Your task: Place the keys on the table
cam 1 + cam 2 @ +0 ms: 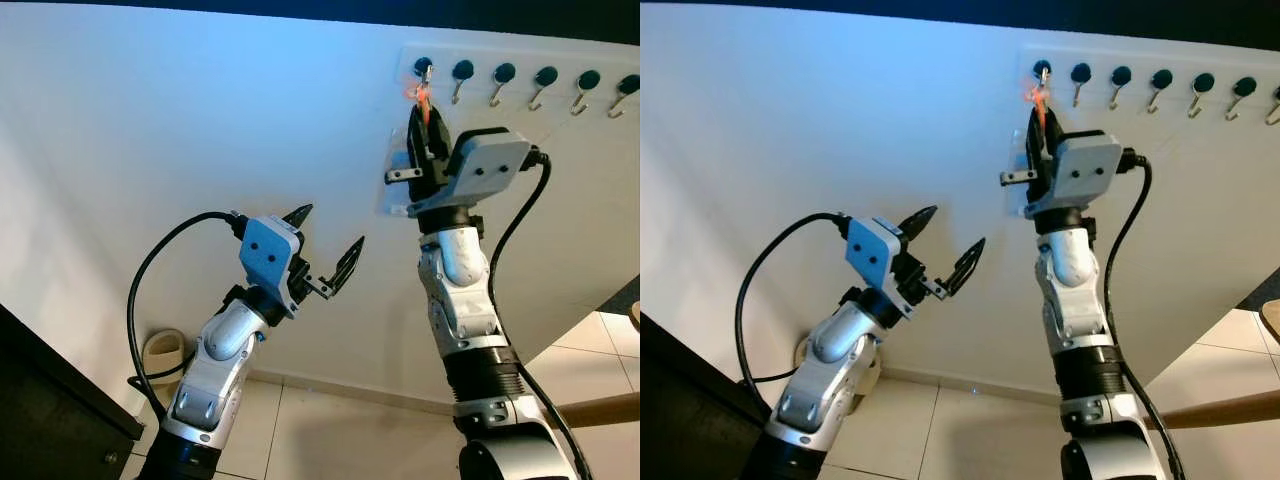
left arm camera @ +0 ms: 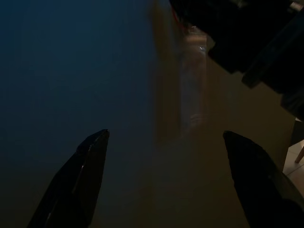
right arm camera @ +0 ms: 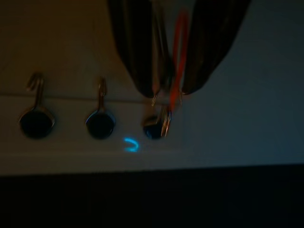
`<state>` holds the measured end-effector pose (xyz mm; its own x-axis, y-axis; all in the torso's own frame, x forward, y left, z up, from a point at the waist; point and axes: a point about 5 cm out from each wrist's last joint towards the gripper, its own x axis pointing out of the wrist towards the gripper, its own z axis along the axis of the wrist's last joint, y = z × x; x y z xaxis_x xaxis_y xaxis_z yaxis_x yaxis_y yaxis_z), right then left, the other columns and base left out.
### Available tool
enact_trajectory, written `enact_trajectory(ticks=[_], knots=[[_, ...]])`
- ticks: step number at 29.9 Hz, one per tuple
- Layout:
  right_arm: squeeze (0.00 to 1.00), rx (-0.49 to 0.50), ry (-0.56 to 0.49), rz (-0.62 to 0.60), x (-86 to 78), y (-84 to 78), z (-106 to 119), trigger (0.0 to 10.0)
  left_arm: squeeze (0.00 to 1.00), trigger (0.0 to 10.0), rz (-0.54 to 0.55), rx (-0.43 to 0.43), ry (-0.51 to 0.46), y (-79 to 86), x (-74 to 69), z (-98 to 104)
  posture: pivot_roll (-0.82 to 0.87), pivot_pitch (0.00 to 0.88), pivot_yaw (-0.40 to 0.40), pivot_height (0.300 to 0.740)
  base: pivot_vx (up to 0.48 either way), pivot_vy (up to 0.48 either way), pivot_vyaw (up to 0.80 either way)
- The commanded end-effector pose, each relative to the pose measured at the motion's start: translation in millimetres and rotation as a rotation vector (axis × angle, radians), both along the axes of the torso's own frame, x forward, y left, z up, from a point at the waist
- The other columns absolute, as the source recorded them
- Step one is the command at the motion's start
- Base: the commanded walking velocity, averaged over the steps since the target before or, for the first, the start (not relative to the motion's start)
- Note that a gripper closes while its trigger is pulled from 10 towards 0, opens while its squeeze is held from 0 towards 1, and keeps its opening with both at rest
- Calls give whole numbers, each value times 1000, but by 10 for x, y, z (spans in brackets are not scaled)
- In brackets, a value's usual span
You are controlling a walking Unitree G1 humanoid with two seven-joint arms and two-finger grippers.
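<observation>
- Keys point(image 1: 422, 95) hang from the leftmost hook point(image 1: 424, 68) of a white rack point(image 1: 600, 62), upper right of the head views; an orange loop or tag glows just under that hook.
- Right gripper point(image 1: 424, 122) is raised straight up at them, its two black fingers closed around the key ring and orange loop just below the hook. In the right wrist view the fingers point(image 3: 137, 57) pinch the metal ring and orange cord, tips almost touching the hook's round base point(image 3: 154, 128).
- Something pale and see-through, perhaps a tag or sleeve, hangs beside the right wrist against the wall point(image 1: 150, 150); what it is cannot be told.
- Long axis: the keys hang vertically, in line with the gripper's fingers, so the ring lies directly ahead of the tips, toward the top of the frame.
- Judgement: the ring is not yet off the hook; it probably needs a small lift up and away from the wall to clear the hook's curl before the arm lowers.
- Left gripper point(image 1: 328, 250) sits centre-left and lower, fingers spread wide, holding nothing, well apart from the keys; the right arm is plainly the nearer one.
- Room: the next hook point(image 1: 462, 72) to the right is near, so sideways drift that way risks a snag; left of the rack is bare wall.
- A dark cabinet edge point(image 1: 60, 400) shows lower left and tiled floor point(image 1: 330, 440) along the bottom.
</observation>
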<state>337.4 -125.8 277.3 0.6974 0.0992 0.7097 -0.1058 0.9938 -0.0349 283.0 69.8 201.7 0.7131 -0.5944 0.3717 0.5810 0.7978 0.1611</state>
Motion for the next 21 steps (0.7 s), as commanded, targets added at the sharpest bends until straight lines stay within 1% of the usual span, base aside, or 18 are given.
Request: enact_trajectory(ticks=[1, 2, 3, 4, 7, 10, 14, 16, 18, 20, 21], knots=[[408, 18, -6, -5, -26, -17, 6, 10000, 0, 10000, -24, -13, 0, -49, -28, 11, 46, 138, -16, 740, 0, 0, 0], [408, 13, -6, -13, -25, -22, 9, 10000, 0, 10000, -24, -13, 0, -50, -28, 12, 46, 138, -16, 740, 0, 0, 0], [98, 7, -6, -21, -25, -25, 10, 10000, 0, 10000, -25, -13, 0, -52, -29, 11, 45, 137, -16, 740, 0, 0, 0], [0, 4, -5, -25, -24, -28, 7, 10000, 0, 10000, -26, -13, 0, -55, -31, 10, 45, 137, -16, 740, 0, 0, 0], [0, -1, 4, -27, -22, -32, -18, 10000, 0, 10000, -26, -13, 1, -56, -34, 9, 46, 138, -18, 740, 0, 0, 0], [0, -9, 46, -38, -24, -47, -133, 10000, 0, 10000, -23, -12, 3, -54, -35, 5, 46, 141, -20, 740, 0, 0, 0], [0, -5, 71, -41, -23, -57, -204, 10000, 0, 10000, -22, -12, 4, -51, -35, 2, 46, 142, -19, 740, 0, 0, 0], [0, 7, 118, -35, -10, -64, -324, 10000, 0, 10000, -21, -13, 5, -51, -34, 1, 43, 143, -18, 740, 0, 0, 0], [0, 10, 134, -34, -6, -65, -363, 10000, 0, 10000, -21, -13, 5, -52, -34, 1, 43, 143, -18, 740, 0, 0, 0], [0, 27, 208, -26, 9, -94, -563, 10000, 0, 10000, -22, -14, 5, -58, -34, -1, 43, 144, -18, 740, 0, 0, 0], [0, 31, 231, -23, 11, -103, -624, 10000, 0, 10000, -22, -14, 5, -60, -34, -1, 43, 144, -18, 740, 0, 0, 0]])
